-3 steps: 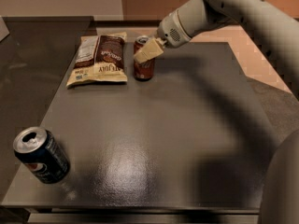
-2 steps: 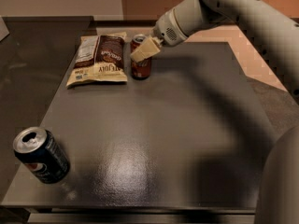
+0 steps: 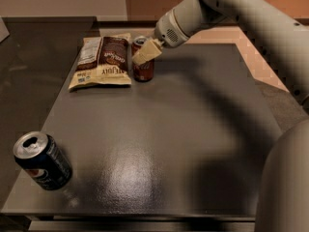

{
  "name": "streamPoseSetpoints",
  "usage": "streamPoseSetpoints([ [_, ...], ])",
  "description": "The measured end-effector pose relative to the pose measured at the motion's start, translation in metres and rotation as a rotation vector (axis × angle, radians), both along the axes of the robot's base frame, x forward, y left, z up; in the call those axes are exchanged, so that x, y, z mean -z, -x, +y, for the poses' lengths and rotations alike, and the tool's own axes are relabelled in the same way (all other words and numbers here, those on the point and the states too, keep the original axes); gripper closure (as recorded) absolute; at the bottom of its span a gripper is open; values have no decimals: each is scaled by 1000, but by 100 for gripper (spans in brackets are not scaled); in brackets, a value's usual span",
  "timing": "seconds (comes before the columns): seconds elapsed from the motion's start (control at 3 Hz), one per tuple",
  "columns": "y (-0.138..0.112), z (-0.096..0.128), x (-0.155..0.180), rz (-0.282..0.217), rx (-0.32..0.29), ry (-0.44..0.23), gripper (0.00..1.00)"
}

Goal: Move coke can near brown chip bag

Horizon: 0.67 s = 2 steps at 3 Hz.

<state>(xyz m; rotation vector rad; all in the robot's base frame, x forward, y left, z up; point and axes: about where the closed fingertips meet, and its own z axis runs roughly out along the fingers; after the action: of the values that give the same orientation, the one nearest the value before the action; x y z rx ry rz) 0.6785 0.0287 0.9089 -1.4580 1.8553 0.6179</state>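
The coke can [image 3: 143, 70] stands upright on the dark table [image 3: 193, 129], just right of the brown chip bag [image 3: 102, 59], with a narrow gap between them. The bag lies flat at the table's far left. My gripper [image 3: 146, 52] comes in from the upper right and sits over the upper part of the can. One cream finger [image 3: 147, 53] crosses the can's front; the other is hidden behind it. The gripper is opening around the can.
A dark blue soda can [image 3: 43, 161] with an open silver top stands tilted near the table's front left corner. My arm [image 3: 231, 8] spans the far right side. A darker counter [image 3: 34, 57] lies to the left of the table.
The gripper and the coke can have shifted slightly left, closer to the chip bag. The bag and the blue can have not moved.
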Motion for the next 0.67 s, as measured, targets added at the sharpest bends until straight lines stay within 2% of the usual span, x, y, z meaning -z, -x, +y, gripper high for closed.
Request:
streamPoseSetpoints([
  [0.67,0,5,5,0,-12,-4,13],
])
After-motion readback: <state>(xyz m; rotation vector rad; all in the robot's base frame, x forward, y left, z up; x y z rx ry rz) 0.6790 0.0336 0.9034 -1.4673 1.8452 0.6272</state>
